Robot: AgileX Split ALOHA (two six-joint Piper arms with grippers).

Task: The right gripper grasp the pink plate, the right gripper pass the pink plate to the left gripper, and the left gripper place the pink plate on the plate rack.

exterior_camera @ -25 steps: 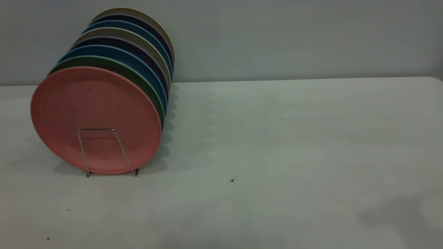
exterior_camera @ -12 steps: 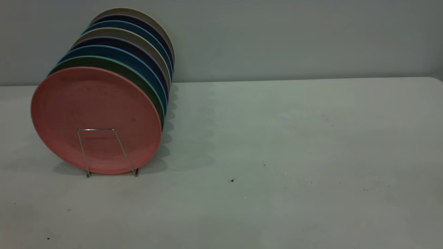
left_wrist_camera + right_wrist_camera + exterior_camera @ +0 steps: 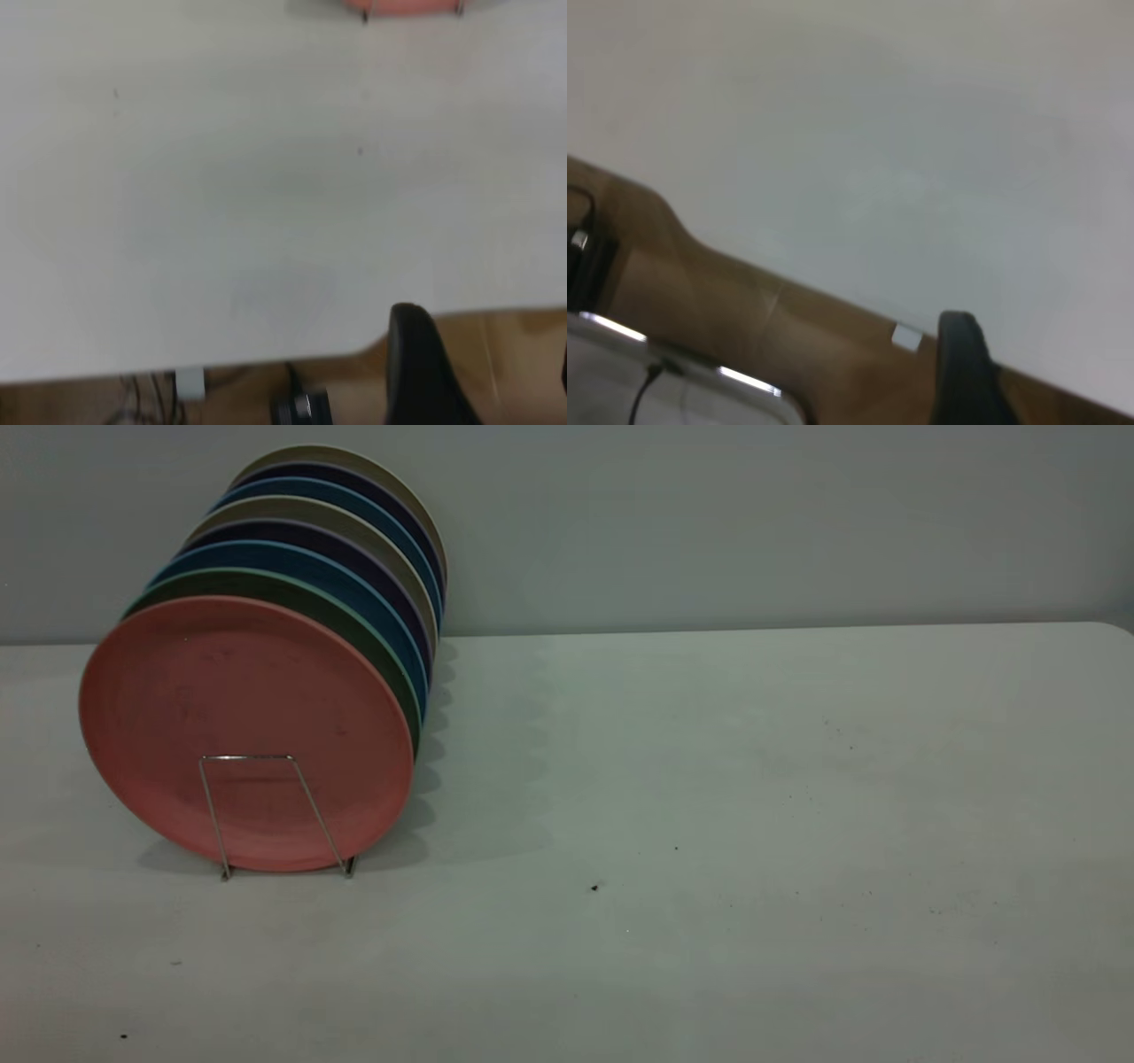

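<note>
Plates stand on edge in a tight row at the left of the exterior view, on a pale grey table [image 3: 709, 779] before a plain grey wall [image 3: 753, 522]. Foremost in the row is the pink plate [image 3: 244, 717], upright with a slight backward lean, its flat face turned toward the camera and its lower edge resting in the plate rack [image 3: 266, 802], whose front wire loop rises in front of the plate's lower part and ends in two feet on the table. Directly behind the pink plate stands a green plate [image 3: 372, 633], then a blue plate [image 3: 390, 607], and further plates in dark, beige and blue tones follow, each showing only a crescent of rim. Small dark specks [image 3: 594, 887] lie on the table well apart from the rack. Neither arm appears in the exterior view. The left wrist view shows one black finger [image 3: 421, 367] of the left gripper [image 3: 483, 372] above the table's near edge, far from the rack, with a sliver of the pink plate and two rack feet visible across the table; the spread of the jaws cannot be told. The right wrist view shows one black finger [image 3: 966, 367] of the right gripper near the table edge, above a brown floor [image 3: 744, 310]; its jaw opening likewise cannot be told.
</note>
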